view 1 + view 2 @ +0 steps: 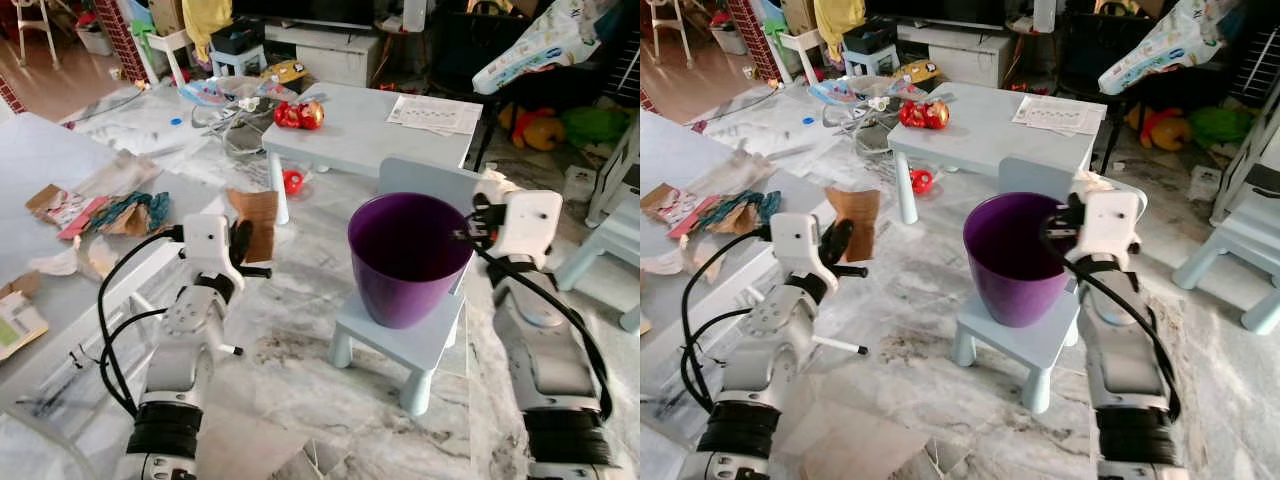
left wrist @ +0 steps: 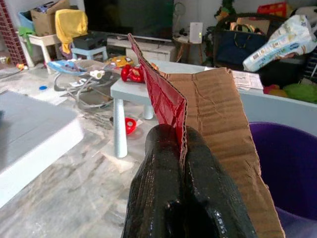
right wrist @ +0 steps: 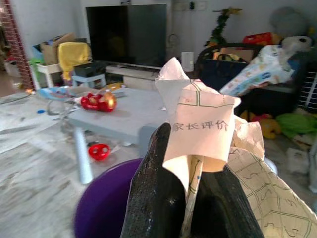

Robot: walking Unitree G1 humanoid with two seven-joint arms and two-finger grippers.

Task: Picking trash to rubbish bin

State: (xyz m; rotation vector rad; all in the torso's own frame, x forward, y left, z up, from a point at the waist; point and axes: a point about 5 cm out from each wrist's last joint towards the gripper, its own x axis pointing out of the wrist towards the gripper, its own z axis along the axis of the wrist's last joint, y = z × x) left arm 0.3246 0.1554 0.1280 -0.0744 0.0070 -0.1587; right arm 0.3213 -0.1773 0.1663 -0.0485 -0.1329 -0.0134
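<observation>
**Operator:** Bin (image 1: 408, 255) first, since it's the biggest thing in front of me: a purple tub standing upright on a small pale blue stool (image 1: 420, 345), mouth open to the ceiling. I reckon it sits raised like that so both arms can reach over the rim without bending.

**Spotter:** And the low bench (image 1: 365, 125) behind it?

**Operator:** Pale blue, carrying a red toy (image 1: 299, 114) and a printed sheet (image 1: 434, 113). More scraps lie on the grey table (image 1: 50, 165) to my left, well apart from the bin.

**Spotter:** What is each arm carrying?

**Operator:** My left gripper (image 2: 181, 148) has its jaws clamped together on a piece of corrugated cardboard (image 2: 218, 124), brown on one face and red on the other. The sheet stands up out of the jaws, pinched by its lower edge. From the head camera that arm sits left of the bin, not yet over it.

**Spotter:** The right one?

**Operator:** My right gripper (image 3: 193, 173) is shut on a crumpled paper (image 3: 200, 121) with printed characters and green ruled lines. The wad is wedged between the jaws and bulges above them. That arm is at the bin's right rim, and its wrist camera sees the purple mouth just below, so I judge the paper is nearly placed for a drop.
</observation>
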